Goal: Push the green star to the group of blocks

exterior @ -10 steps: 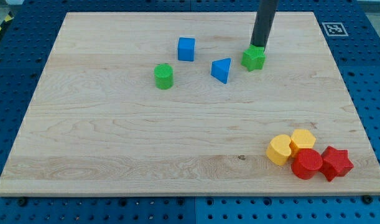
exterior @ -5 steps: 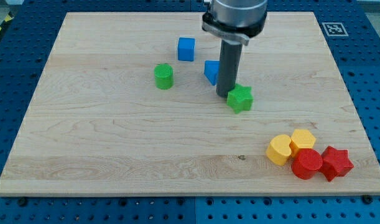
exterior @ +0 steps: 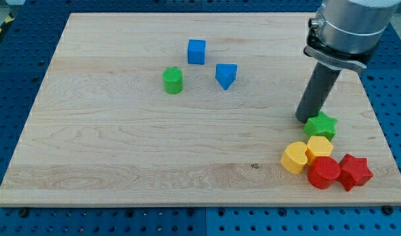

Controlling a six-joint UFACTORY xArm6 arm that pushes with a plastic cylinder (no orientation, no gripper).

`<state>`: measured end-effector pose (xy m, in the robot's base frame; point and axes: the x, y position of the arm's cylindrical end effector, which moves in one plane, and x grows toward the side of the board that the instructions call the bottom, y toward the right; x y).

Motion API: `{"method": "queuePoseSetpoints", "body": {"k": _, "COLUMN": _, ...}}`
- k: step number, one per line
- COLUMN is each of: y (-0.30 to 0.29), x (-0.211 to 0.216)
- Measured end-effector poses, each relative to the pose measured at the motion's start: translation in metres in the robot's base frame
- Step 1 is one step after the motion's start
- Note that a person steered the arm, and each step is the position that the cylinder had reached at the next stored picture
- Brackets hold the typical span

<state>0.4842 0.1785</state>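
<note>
Camera view: my tip [exterior: 305, 118] sits at the upper-left edge of the green star [exterior: 320, 125], seemingly touching it, placed to shove it down-right. The star already abuts the yellow hexagon [exterior: 319, 147] of the group just below. The rod has no jaws; it holds nothing.

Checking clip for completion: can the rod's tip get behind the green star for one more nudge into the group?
Probably yes. My tip already sits at the green star on its upper-left side, nothing between them, and the star already looks against the yellow block.
</note>
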Motion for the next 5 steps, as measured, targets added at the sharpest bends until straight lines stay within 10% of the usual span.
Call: {"method": "queuePoseSetpoints", "body": {"k": 5, "y": 0.035, "x": 0.023}}
